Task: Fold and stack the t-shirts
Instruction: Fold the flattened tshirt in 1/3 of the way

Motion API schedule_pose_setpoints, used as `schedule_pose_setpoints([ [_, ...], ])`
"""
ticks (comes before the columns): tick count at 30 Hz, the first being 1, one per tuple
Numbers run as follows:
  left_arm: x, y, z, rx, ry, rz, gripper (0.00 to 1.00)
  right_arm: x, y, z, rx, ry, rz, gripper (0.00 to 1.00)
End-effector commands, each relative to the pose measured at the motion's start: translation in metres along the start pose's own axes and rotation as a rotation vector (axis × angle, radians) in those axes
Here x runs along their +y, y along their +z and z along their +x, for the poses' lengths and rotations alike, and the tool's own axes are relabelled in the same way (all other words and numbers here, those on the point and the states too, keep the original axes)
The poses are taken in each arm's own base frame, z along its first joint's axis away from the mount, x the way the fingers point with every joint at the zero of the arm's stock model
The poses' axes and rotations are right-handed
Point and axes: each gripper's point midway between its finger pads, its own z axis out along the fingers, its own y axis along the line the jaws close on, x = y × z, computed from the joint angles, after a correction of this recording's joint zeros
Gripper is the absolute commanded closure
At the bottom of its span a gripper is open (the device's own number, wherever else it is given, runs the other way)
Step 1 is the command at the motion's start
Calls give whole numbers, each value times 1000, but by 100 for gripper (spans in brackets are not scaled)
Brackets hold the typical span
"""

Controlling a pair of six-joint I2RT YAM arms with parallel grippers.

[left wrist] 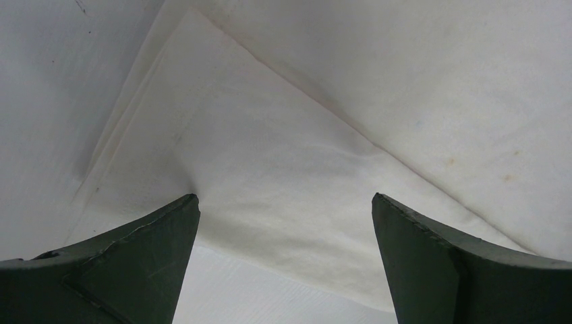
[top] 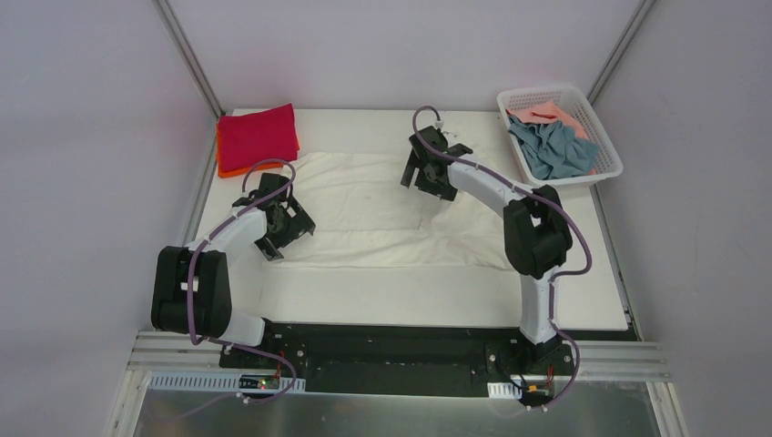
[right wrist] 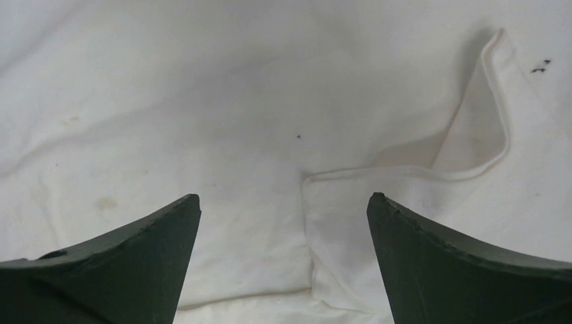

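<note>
Cream shirt [top: 364,205] spread at desk [top: 437,300] centre, wrinkled, small flap turned over near middle. Red shirt [top: 258,135] folded at far left corner, lying on orange shirt [top: 238,169]; of orange one only edge shows. Grey-blue shirt [top: 551,150] crumpled in basket [top: 604,137] at far right, pink shirt [top: 544,114] partly under it. Left end effector [left wrist: 285,197] spread wide above folded layer at cream shirt's left edge, pinching nothing. Right end effector [right wrist: 283,197] also spread, above flap in shirt's far middle part, nothing between fingers.
</note>
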Motion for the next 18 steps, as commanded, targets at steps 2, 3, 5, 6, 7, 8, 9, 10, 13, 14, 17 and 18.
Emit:
schedule_pose_setpoints([
  [2, -7, -9, -9, -27, 2, 23, 1, -15, -83, -23, -125, 36, -121, 1],
  [3, -7, -9, -8, -24, 0, 25, 1, -27, -89, -16, -121, 52, -121, 1],
  [5, -8, -9, -6, -14, 1, 28, 1, -53, -95, 7, -85, 86, -133, 1],
  [6, -9, -9, -6, -12, 0, 32, 1, -59, -100, 12, -68, 114, -159, 1],
  [7, -9, -9, -5, -8, 0, 34, 1, -74, -96, 25, -34, 147, -148, 1],
  [8, -9, -9, -5, -6, 1, 36, 1, -85, -96, 33, -10, 173, -144, 1],
  [9, -9, -9, -4, -3, 3, 38, 1, -94, -94, 42, 17, 182, -139, 1],
  [10, -10, -10, -3, 0, 1, 44, 1, -104, -94, 50, 47, 193, -130, 1],
  [13, -9, -11, -3, -4, 8, 46, 1, -127, -92, 79, 106, 208, -114, 1],
  [14, -8, -11, -3, -5, 10, 45, 1, -135, -92, 85, 109, 215, -106, 1],
  [17, -5, -8, -4, -10, 14, 27, 1, -164, -82, 89, 80, 261, -55, 1],
  [18, -4, -6, -3, -7, 16, 18, 1, -174, -76, 88, 66, 284, -32, 1],
])
